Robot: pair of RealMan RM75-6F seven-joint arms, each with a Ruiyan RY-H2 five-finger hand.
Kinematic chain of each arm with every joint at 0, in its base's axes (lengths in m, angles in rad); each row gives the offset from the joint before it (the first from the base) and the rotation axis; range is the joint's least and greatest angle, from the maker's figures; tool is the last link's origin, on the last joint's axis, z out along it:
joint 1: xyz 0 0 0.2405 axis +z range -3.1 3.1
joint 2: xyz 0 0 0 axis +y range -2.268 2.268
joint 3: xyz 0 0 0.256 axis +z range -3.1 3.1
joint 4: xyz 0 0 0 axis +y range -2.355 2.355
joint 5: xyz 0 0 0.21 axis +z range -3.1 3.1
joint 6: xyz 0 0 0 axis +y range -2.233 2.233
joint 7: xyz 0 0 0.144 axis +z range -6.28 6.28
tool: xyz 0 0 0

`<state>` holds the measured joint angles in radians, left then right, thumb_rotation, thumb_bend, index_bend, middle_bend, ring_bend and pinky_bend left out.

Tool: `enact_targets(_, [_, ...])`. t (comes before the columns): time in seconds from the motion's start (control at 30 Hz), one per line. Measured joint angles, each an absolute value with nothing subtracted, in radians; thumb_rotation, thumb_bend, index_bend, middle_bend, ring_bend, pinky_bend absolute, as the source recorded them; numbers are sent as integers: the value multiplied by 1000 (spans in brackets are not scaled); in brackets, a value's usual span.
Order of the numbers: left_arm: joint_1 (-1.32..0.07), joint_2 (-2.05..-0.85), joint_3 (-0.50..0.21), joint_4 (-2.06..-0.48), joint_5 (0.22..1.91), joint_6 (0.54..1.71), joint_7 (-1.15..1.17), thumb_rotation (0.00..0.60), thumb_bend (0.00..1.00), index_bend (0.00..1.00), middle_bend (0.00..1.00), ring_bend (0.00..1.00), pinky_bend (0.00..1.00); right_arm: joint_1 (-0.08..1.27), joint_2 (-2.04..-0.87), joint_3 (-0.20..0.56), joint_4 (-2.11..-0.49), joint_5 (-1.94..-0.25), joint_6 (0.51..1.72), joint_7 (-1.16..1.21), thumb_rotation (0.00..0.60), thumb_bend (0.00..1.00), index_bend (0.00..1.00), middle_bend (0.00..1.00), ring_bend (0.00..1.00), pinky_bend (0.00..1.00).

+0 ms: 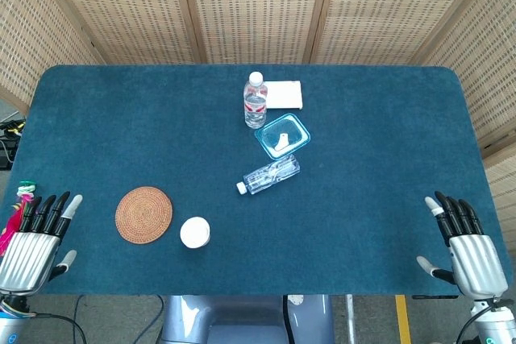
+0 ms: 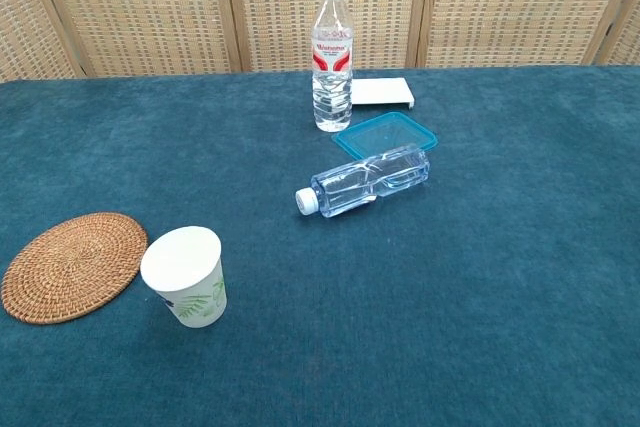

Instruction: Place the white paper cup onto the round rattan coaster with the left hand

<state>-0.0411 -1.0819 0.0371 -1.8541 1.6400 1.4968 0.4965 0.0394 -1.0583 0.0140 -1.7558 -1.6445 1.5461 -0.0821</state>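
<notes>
Filling most of both views, a blue carpeted table (image 1: 121, 118) is backed by woven rattan screens (image 1: 250, 6). At the near left corner, in the head view, the left hand (image 1: 32, 239) is seen palm down with fingers straight and slightly spread, and nothing is held in it. At the near right corner, the right hand (image 1: 468, 251) is shown the same way, fingers extended and apart, with nothing held. Neither hand is seen in the chest view.

A round rattan coaster (image 1: 143, 214) lies flat near the front left of the table, between the left hand and the cup. A white paper cup (image 1: 194, 233) stands upright just beside the coaster's right edge, not on it; a green leaf print is seen on its side in the chest view (image 2: 186, 277).

Toward the middle of the table, a clear bottle (image 1: 269, 175) lies on its side, its white cap pointing left. Just behind it a teal-rimmed lid (image 1: 282, 135) is laid flat, touching or nearly touching the bottle. Farther back, a bottle with a red label (image 1: 255, 101) stands upright, with a flat white pad (image 1: 284, 94) just beside it on the right.
</notes>
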Motion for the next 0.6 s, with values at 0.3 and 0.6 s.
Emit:
enact_targets(0.3, [-68,-1080,36,-1845,1674,1470,473,600,260,0,0,0,0,38,-1059,18,-1757,-1633,1546,-87,600,116,44,0,0,0])
enact_targets(0.6, [-197,-1037,42,-1849,1818,1338,404,600,260,0,0,0,0,36,-1060,20,-1759,-1630,1549,-93,600,117,44,0,0,0])
